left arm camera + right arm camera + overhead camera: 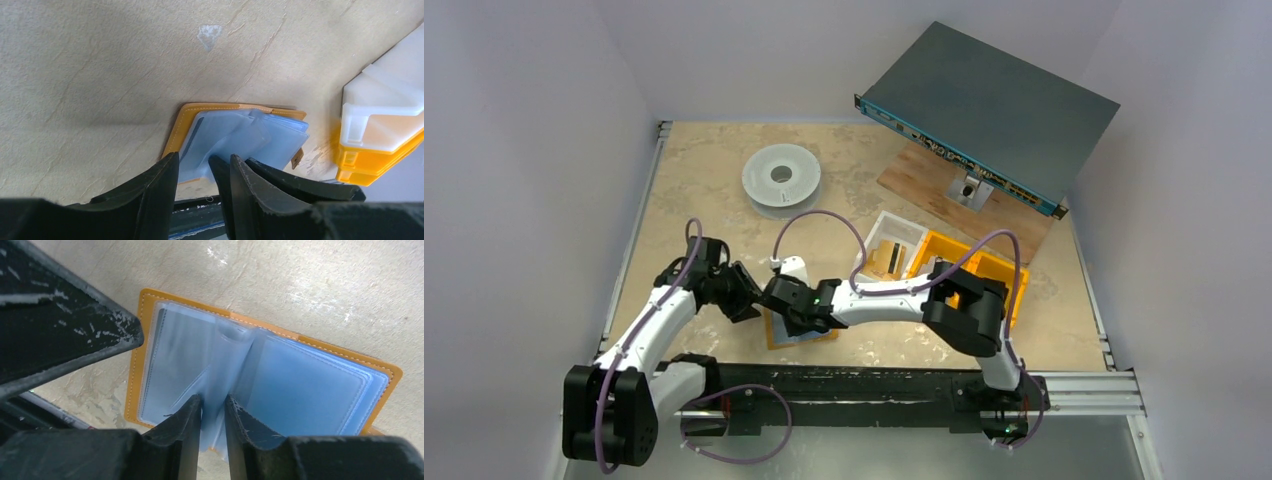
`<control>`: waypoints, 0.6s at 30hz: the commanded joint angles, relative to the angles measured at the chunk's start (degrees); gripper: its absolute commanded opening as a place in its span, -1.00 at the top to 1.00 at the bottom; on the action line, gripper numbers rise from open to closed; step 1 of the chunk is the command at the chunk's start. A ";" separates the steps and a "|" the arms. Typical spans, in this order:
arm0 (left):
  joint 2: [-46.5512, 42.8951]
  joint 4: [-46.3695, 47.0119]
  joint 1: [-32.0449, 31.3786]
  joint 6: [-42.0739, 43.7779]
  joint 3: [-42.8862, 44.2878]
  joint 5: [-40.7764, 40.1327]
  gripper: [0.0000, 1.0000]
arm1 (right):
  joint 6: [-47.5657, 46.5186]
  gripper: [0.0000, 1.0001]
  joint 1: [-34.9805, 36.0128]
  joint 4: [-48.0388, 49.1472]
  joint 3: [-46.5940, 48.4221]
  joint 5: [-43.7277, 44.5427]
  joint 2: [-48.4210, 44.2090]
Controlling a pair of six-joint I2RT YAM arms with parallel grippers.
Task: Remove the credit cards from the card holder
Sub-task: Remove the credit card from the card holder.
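The card holder [799, 337] lies open and flat on the table [704, 200], close to the near edge and a little left of the middle, with both arms meeting over it. Its mustard-orange cover faces down and a stitched border frames the clear plastic pages inside [310, 390]. Grey and pale blue show through those pages, but they are too hazy to tell whether these are cards. A small brown strap tab [297, 159] sticks out from one edge of the holder [225, 132].

The right claw [786, 308] comes down over the spine of the holder. In its wrist view the two black fingers stand almost pressed together [213, 407], pinching a clear sleeve [212, 375] that rises from the middle fold between them.

The left claw [752, 305] sits at the holder's left side with its fingers spread apart [192, 167]. The edge of the left page shows in the gap between them. Whether the tips press on the holder or only hang just above it cannot be told. One finger [60, 335] of this claw fills the upper left of the right wrist view, just beside the holder's corner.

A white spool [781, 178] lies well apart from the holder, toward the far edge. To the right of the middle, an orange bin [969, 270] touches a white bin [894, 245]. At the far right corner, a grey metal box [989, 110] stands tilted on a wooden board [934, 190].
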 commanded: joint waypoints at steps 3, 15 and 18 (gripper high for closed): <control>1.24 3.62 -0.07 2.52 -1.72 4.11 0.18 | 2.32 0.61 -3.08 8.64 -10.10 -11.65 -0.81; 3.56 4.83 -7.49 1.15 -2.64 -0.01 0.21 | 4.03 0.76 -8.06 20.75 -19.78 -21.55 -3.16; 3.89 4.55 -8.98 0.90 -2.53 -1.98 0.21 | 4.37 0.76 -8.83 22.52 -21.13 -22.99 -3.55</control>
